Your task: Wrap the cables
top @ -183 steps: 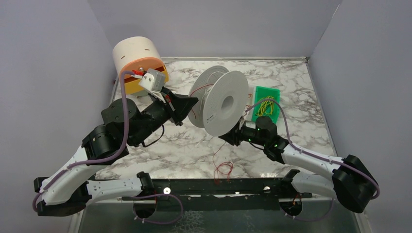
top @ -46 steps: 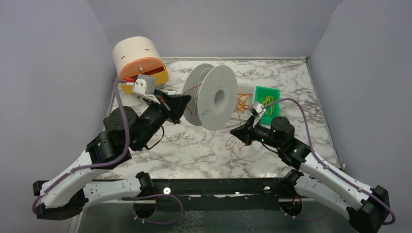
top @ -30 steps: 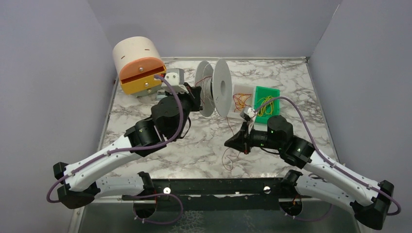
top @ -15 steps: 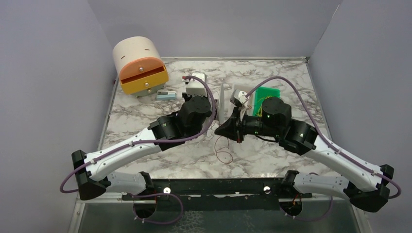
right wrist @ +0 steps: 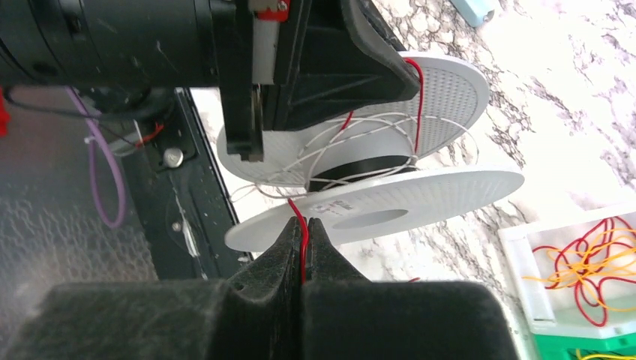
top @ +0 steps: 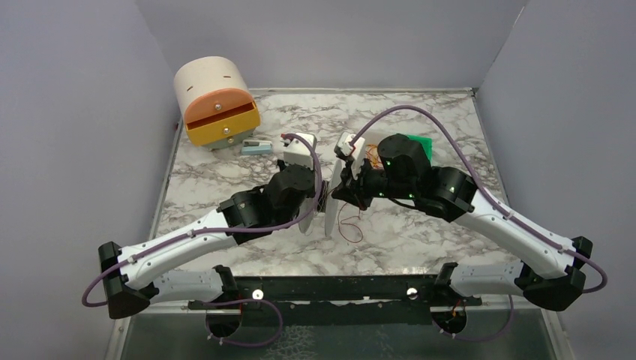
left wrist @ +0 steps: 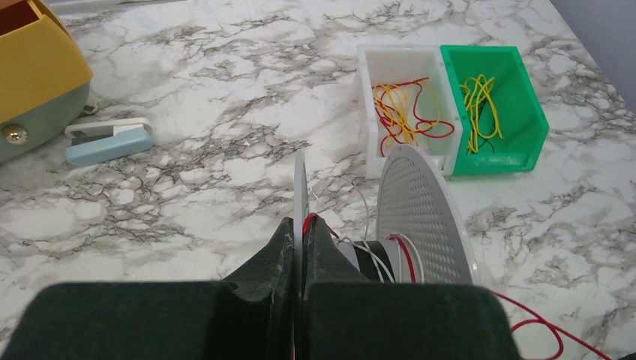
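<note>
Top view: the spool point(top: 331, 221) is seen edge-on at mid-surface point(top: 420, 240), with a red cable point(top: 343, 229) loop lying just beside it.

Left wrist: the left end effector point(left wrist: 298, 251) is clamped onto a spool flange rim.

Right wrist: the cable is pinched by the right end effector point(right wrist: 303, 244) and is run up to the spool.

1. My work surface is a white marble-pattern table point(top: 442, 112), closed in by plain lilac-grey walls point(top: 330, 37).
2. At my far left stands a cream rounded container point(top: 206, 79) with an orange-and-yellow drawer front.
3. A pale-blue stapler point(left wrist: 105, 140) lies flat near that container.
4. A white bin point(left wrist: 397, 51) and a green bin point(left wrist: 529, 94) stand touching, the green one on the right and holding yellow-green wires point(left wrist: 480, 97).
5. A black rail point(top: 330, 289) runs along my near edge.
</note>
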Available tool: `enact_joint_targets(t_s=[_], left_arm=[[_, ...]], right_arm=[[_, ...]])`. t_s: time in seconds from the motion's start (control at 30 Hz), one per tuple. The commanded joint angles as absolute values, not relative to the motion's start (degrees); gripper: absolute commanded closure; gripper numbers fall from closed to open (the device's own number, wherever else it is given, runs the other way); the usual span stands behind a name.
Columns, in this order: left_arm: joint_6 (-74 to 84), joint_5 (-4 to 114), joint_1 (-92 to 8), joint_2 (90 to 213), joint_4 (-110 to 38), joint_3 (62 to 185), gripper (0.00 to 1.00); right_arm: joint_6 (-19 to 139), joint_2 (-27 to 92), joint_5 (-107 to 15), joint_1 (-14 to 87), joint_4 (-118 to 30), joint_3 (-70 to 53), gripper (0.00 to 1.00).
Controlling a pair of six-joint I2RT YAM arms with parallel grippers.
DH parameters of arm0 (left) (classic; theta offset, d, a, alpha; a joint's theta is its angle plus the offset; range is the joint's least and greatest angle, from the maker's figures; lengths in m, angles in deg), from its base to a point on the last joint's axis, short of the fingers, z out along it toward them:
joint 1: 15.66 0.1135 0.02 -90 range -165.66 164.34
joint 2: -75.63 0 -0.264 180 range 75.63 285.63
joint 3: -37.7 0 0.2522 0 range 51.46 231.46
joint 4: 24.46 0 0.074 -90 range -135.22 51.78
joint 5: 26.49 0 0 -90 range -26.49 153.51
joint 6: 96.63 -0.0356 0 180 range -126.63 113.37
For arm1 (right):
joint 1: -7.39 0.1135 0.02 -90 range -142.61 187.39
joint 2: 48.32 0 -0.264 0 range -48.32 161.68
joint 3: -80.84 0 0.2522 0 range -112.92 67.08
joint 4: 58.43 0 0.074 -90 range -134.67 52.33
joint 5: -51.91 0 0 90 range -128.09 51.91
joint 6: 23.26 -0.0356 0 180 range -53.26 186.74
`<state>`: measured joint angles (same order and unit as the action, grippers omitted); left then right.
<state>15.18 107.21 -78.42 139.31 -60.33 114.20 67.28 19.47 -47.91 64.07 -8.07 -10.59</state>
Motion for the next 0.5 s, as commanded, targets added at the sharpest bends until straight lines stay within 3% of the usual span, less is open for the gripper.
enact_joint_targets(t_s=[0.0, 0.17, 0.47], left_arm=[[14.7, 103.0, -78.4, 135.3, -63.8, 111.6, 1.00], [15.5, 102.1, -78.4, 135.2, -64.3, 108.5, 1.00], [12.5, 96.4, -78.5, 137.7, -64.2, 106.1, 1.00]], right_arm=[[73.1, 19.0, -45.9, 64.5, -6.4, -14.3, 0.99], [75.1, 17.8, -43.3, 64.4, -8.9, -11.6, 0.99], [77.6, 17.9, -25.4, 64.4, -16.2, -8.2, 0.99]])
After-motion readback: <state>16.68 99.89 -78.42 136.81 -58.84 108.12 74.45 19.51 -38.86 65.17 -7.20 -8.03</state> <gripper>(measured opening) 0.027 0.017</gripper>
